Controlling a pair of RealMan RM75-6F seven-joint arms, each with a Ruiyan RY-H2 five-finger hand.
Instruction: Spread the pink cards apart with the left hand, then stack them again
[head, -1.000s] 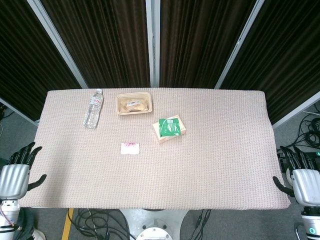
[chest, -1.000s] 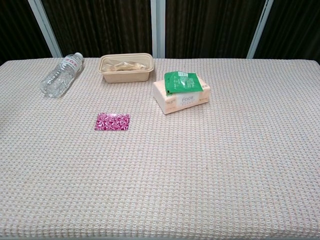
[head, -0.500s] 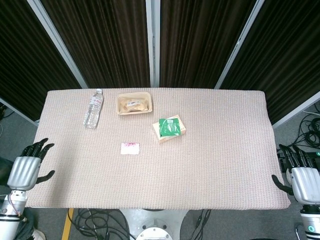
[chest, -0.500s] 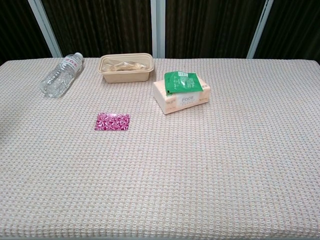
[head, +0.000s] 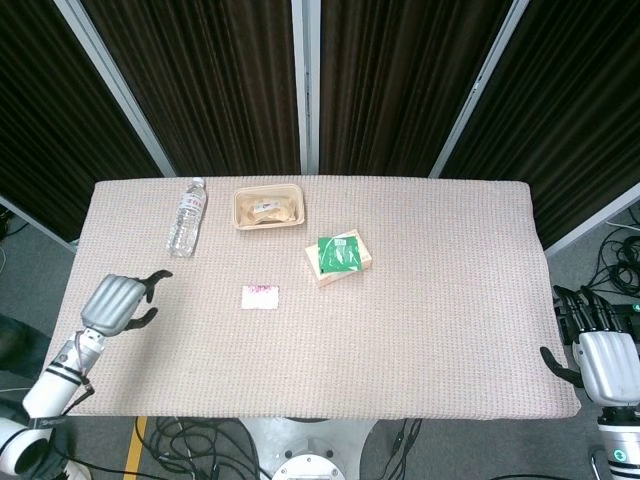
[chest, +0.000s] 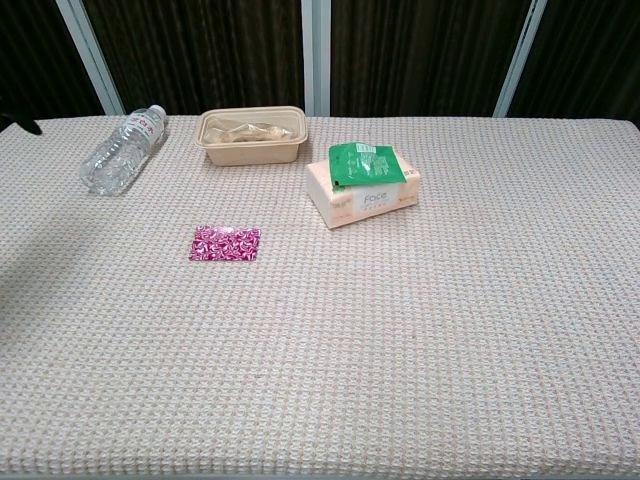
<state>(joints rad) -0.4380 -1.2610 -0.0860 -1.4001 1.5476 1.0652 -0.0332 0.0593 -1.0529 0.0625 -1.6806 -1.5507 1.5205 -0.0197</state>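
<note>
Because the pink cards (head: 260, 297) form a thin, light, slippery stack lying flat left of desk (head: 450, 300) centre, press from above — do not pinch. Left hand (head: 113, 302), fingers spread and empty, hovers at their 9 o'clock, well apart.

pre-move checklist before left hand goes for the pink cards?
1. Pink cards lie in one flat, neat stack, nothing on top: ok.
2. Left hand holds nothing, fingers apart, above the table's left part, left of the cards and not touching them: ok.
3. Cloth between left hand and cards is bare: ok.
4. Water bottle lies farther back than that line, apart from the cards: ok.
5. Right hand is off the table's right edge, holding nothing: ok.
6. Number of cards in the stack: cannot tell.
</note>
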